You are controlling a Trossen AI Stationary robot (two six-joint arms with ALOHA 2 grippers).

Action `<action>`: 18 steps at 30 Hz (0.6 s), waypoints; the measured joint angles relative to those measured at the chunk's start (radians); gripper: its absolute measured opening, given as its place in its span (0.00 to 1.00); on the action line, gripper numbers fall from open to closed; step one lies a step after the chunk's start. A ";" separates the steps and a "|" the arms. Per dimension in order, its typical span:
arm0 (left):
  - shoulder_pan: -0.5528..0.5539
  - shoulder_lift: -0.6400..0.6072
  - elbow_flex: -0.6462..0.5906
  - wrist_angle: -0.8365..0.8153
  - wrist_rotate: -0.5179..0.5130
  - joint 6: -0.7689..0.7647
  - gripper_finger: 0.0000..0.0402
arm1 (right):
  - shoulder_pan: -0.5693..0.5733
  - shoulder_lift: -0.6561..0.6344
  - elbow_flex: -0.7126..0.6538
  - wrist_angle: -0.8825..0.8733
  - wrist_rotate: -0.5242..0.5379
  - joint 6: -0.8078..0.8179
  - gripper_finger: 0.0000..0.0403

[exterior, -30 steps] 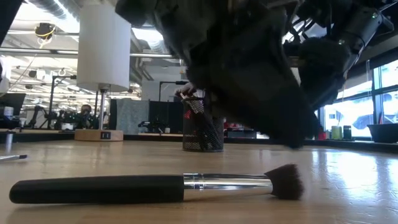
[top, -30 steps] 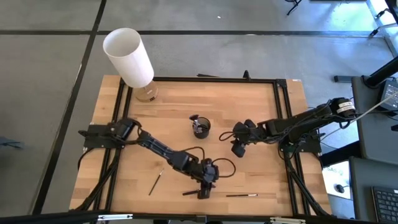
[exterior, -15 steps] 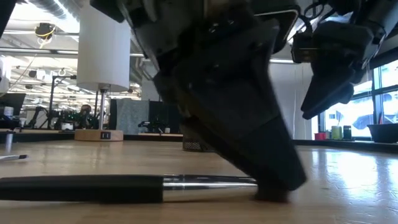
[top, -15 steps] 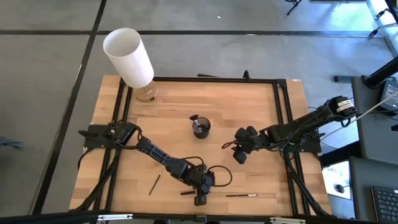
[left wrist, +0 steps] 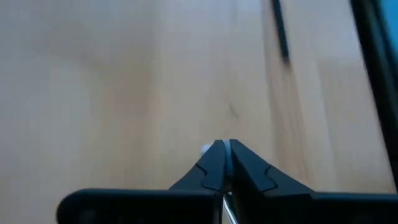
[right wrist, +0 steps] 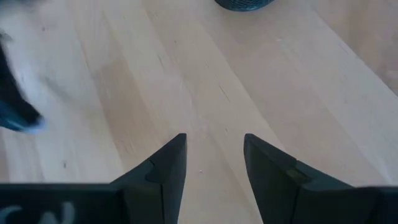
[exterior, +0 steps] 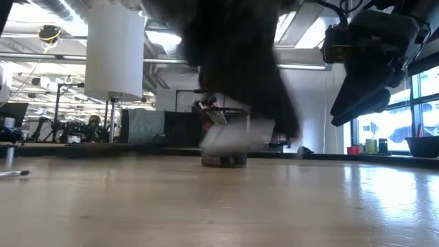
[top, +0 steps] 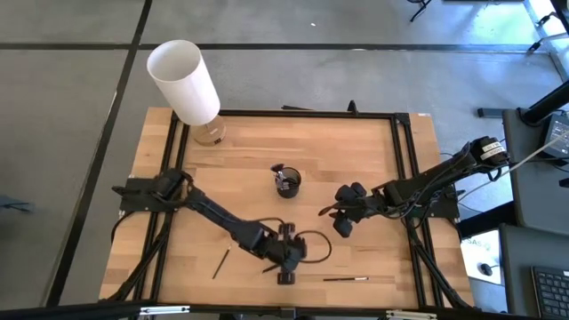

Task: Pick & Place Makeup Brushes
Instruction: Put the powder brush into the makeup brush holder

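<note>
From above, the left gripper (top: 285, 271) sits near the table's (top: 356, 160) front edge, its arm stretched diagonally across the wood. The left wrist view adds what the overhead cannot: the two dark fingers (left wrist: 211, 167) are pressed almost together, with a thin pale metallic sliver between them that looks like part of a makeup brush (left wrist: 228, 208), though too little shows there to be sure. That same view catches a dark slim brush (left wrist: 280, 28) lying farther off on the boards.

The overhead shows two loose brushes near the front: a thin one (top: 345, 279) just right of the left gripper, and another brush (top: 220, 262) lying slantwise to its left. The low view shows the tip of a brush (exterior: 14, 173) at its left margin, a blurred brush held level under the left gripper, and a dark blurred mass of the left arm over the middle.

Farther back, the right gripper (top: 341, 222) hovers right of centre; its wrist view shows its fingers (right wrist: 168, 171) spread apart over bare wood, holding nothing. Beyond stands the black mesh cup (top: 287, 181) with brushes inside, and at the far left corner a white lamp (top: 184, 82).
</note>
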 joint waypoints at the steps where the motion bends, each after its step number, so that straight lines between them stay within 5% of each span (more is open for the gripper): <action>1: 0.003 -0.025 0.001 -0.001 -0.046 0.015 0.03 | 0.000 0.000 0.000 -0.001 0.000 -0.004 0.39; 5: 0.013 -0.138 0.002 -0.023 -0.303 0.100 0.02 | 0.000 0.000 0.000 -0.001 0.003 -0.034 0.39; 12: 0.059 -0.291 0.003 0.006 -0.999 0.275 0.04 | -0.028 0.000 0.000 -0.010 0.017 -0.085 0.39; 18: 0.183 -0.278 0.003 0.015 -1.018 0.218 0.03 | -0.066 0.000 0.000 -0.029 0.019 -0.138 0.39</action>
